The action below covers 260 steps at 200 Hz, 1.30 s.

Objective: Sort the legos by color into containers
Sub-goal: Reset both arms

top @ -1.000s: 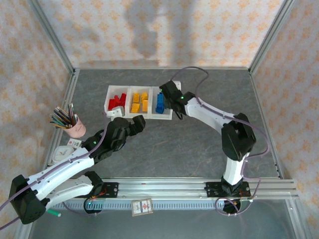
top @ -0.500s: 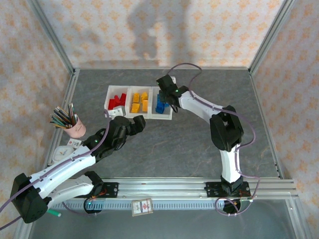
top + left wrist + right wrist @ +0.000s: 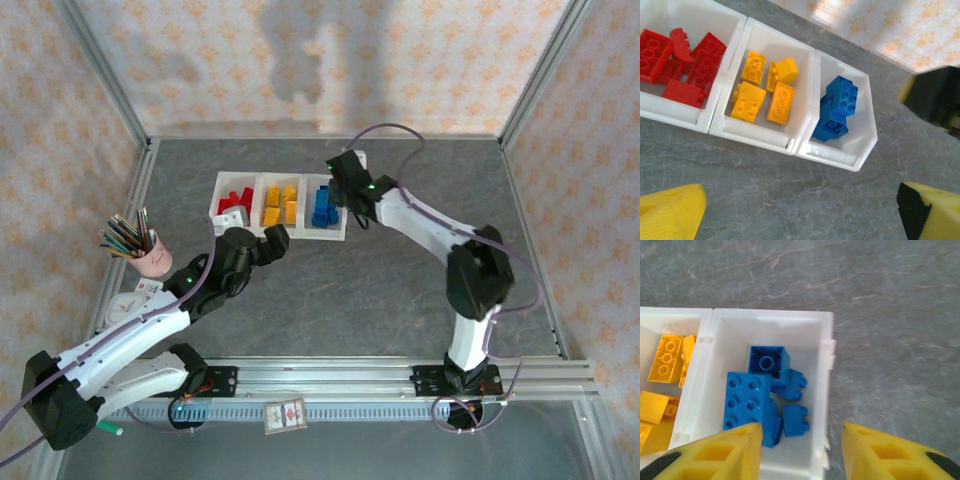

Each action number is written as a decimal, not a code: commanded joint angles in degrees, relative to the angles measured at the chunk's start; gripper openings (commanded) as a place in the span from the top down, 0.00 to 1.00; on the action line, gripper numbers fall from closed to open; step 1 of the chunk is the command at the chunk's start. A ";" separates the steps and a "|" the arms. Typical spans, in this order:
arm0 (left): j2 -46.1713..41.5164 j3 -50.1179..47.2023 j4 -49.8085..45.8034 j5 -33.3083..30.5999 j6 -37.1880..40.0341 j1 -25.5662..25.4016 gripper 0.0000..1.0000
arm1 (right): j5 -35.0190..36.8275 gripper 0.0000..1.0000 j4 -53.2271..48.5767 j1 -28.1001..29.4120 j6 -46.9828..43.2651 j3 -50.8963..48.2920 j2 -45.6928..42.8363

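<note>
The top external camera sits high above and behind the arm bases, facing the far edge of the worktop (image 3: 400, 290) from afar, with nearly its whole surface in frame. The left wrist camera looks down slantwise from the near side of the containers (image 3: 755, 141), fairly close, across all three compartments; the right wrist camera hangs closer, almost straight above the right-end one. All views share the containers; both wrist views share the blue legos (image 3: 747, 395) and the middle compartment.

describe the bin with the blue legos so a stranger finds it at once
On the grey table sits a white three-part tray. Take its right-end bin, seen from the top camera. It alone holds blue legos; the middle holds yellow legos, the far one red legos.
</note>
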 commanded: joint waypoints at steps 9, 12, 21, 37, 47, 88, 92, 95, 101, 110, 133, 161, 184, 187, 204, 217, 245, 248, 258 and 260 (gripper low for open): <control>-2.22 2.07 -1.75 -3.45 3.02 3.46 0.01 | 5.06 0.44 3.63 -4.00 3.98 -9.94 -12.82; -2.25 2.16 -2.00 -3.51 3.21 3.97 0.01 | 5.32 0.43 3.98 -4.44 4.26 -11.10 -13.87; -2.49 2.62 -2.95 -4.14 3.79 5.42 0.01 | 5.94 0.38 5.01 -6.04 4.99 -14.84 -16.96; -3.23 2.70 -4.16 -6.96 5.29 7.85 0.01 | 7.82 0.28 6.44 -9.52 6.05 -21.21 -22.26; -3.88 2.06 -4.47 -9.53 6.17 9.82 0.01 | 10.66 0.21 7.25 -11.89 6.77 -25.29 -25.25; -4.27 -7.07 5.29 -18.74 13.63 22.64 0.01 | 25.29 0.00 23.52 -20.92 6.01 -46.52 -34.48; -3.92 -8.14 7.21 -19.42 14.53 23.96 0.01 | 26.17 0.00 25.72 -21.66 5.43 -48.26 -34.49; -3.58 -9.19 8.83 -19.80 15.33 25.21 0.01 | 26.81 0.00 27.26 -22.06 5.08 -49.50 -34.37; -2.84 -11.16 12.13 -20.44 16.56 27.48 0.01 | 28.00 0.00 30.62 -22.77 4.18 -51.76 -33.84; -1.52 -13.94 16.92 -20.19 17.80 30.76 0.01 | 28.68 0.00 35.36 -23.73 2.72 -54.64 -32.47; 3.02 -23.20 37.63 -18.25 23.03 33.94 0.01 | 26.94 0.00 48.44 -24.90 -3.83 -58.99 -28.56; 11.84 -29.56 60.04 -12.20 31.57 33.94 0.01 | 19.38 0.00 65.74 -27.55 -11.28 -63.81 -23.24; 16.75 -30.31 70.44 -6.66 37.09 34.06 0.01 | 10.15 0.00 75.63 -29.96 -14.61 -65.61 -22.43; 17.47 -30.42 71.88 -6.31 37.63 34.03 0.01 | 9.02 0.00 77.89 -29.97 -15.60 -66.23 -22.18; 21.68 -31.58 82.32 -4.51 41.10 34.05 0.01 | 3.52 0.00 83.66 -30.84 -18.46 -66.62 -19.84; 23.47 -29.95 81.95 -0.70 40.44 34.64 0.01 | 0.69 0.00 86.50 -31.24 -19.37 -67.61 -16.64; 31.04 -33.33 96.78 7.60 43.18 34.55 0.01 | -3.32 0.00 101.27 -31.20 -21.09 -74.89 -15.00; 32.30 -33.88 99.04 7.26 43.19 34.54 0.01 | -2.73 0.00 103.29 -31.20 -20.87 -74.74 -14.02; 35.49 -34.53 104.14 5.55 43.44 34.31 0.01 | -3.22 0.00 95.96 -32.61 -18.97 -71.72 -15.29; 35.37 -34.30 103.29 5.06 43.26 34.23 0.01 | -4.16 0.00 93.75 -33.00 -18.73 -71.34 -15.77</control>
